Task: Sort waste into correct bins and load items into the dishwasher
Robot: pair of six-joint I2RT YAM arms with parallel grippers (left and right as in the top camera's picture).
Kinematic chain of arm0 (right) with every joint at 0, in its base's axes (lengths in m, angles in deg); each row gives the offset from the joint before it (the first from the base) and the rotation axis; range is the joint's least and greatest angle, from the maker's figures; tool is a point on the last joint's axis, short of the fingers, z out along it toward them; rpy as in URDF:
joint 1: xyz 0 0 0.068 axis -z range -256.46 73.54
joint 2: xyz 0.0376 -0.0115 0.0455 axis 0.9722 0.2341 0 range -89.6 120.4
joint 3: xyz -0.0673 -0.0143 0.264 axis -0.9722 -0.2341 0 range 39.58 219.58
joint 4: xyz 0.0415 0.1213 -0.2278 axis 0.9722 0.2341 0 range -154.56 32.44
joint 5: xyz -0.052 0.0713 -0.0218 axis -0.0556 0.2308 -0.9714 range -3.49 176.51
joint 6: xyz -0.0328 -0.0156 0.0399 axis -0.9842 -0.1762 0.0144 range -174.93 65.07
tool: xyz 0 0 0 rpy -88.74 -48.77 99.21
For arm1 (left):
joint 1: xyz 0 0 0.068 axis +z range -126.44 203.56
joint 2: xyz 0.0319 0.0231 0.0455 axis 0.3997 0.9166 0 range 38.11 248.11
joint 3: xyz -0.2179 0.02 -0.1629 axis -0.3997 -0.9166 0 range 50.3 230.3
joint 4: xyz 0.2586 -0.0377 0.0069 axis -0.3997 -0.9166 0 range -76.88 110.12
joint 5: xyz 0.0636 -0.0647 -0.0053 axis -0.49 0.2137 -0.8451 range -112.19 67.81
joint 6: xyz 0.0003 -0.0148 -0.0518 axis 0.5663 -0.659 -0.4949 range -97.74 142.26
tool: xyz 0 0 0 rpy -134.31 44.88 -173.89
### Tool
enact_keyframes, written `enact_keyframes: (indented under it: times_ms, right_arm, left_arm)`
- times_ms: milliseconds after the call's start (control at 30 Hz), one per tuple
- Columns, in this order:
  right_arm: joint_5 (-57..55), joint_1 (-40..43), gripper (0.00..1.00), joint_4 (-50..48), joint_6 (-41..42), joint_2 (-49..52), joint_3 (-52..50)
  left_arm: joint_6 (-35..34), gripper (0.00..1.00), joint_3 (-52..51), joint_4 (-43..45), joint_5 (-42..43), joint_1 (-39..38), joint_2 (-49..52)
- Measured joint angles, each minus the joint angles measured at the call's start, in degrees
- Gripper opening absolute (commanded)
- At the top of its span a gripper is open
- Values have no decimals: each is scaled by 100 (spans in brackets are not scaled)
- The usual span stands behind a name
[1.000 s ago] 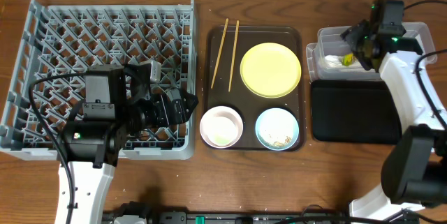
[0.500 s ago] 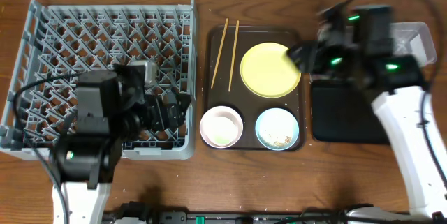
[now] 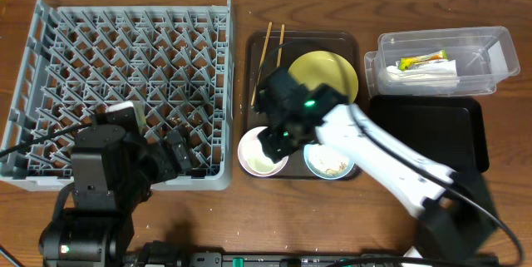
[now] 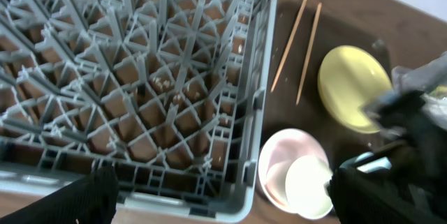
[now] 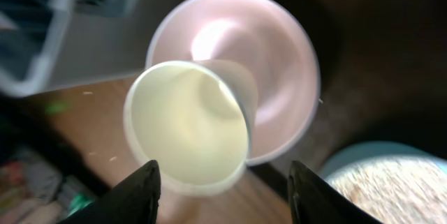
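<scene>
Swung over from the tub in 1 second, the right gripper is closing on the cup lying tilted in the white bowl. Keep centred and pinch its wall (thin, likely slippery). Just beside sits the blue bowl; the left gripper, spread, idles over the rack.

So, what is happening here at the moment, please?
The right end effector is closing on the small white cup, which lies tilted inside the white bowl; nothing is gripped. The left end effector is open, over the near edge of the grey dish rack, where no dishes show. The napkin and snack wrapper are in the clear tub. The plate, chopsticks and light-blue bowl remain unloaded.
</scene>
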Motion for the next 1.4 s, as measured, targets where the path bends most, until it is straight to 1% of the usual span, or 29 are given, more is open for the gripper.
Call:
enact_keyframes:
  times_ms: [33,67,100,133,200,267,333,433,533,600,633,733,867,933,1067,1200,1267,1300,1400]
  right_arm:
    - [-103,-35,40,-17,63,118,0]
    - [-197,-68,31,-55,118,271,0]
    - [-280,-81,23,-98,164,385,-4]
    - [-343,-83,19,-138,229,481,-11]
    - [-446,-74,13,-188,372,597,-20]
    - [-509,-42,1,-188,452,616,-26]
    - [-538,-9,1,-170,503,586,-26]
    - [-498,144,1,-83,483,442,-31]
    - [-282,470,1,-83,341,9,-37]
    - [2,737,1,-162,210,-369,-37]
    - [184,901,1,-232,131,-579,-37]
    - [1001,1482,1,-511,-173,-1196,-35]
    - [2719,2299,1,-813,-767,-1729,-33]
    - [3628,2494,1,-918,-1054,-1805,-31]
    - [5226,2553,1,-1080,-1532,-1805,-33]
    - [6166,2444,1,-1360,-1777,-1805,-33]
    - [6328,2371,1,-1510,-1808,-1805,-33]
    - [6373,2306,1,-1617,-1818,-1805,-31]
    - [6467,2135,1,-1862,-1814,-1805,-33]
  left_arm:
    - [-2,98,0,-79,0,0,2]
    - [-4,98,0,-129,0,0,2]
    - [-13,98,2,-166,0,0,0]
    - [-22,98,0,-203,0,0,0]
    - [-39,98,0,-247,4,0,4]
    - [-46,99,0,-245,44,0,7]
    - [-70,95,0,-225,192,0,4]
    - [-103,91,0,-26,581,0,7]
    - [-103,92,2,330,1093,0,7]
    - [-111,96,2,553,1443,0,11]
    - [-125,97,4,682,1674,0,13]
    - [-271,97,4,1078,2433,0,68]
    - [-468,97,9,1631,3613,0,306]
    - [-522,97,9,1803,4135,0,450]
    - [-579,97,9,2107,5154,0,807]
    - [-581,96,9,2194,5969,0,1115]
    - [-595,95,9,2236,6299,-7,1226]
    - [-595,93,9,2299,6487,-9,1272]
    - [-601,91,9,2522,6940,-61,1327]
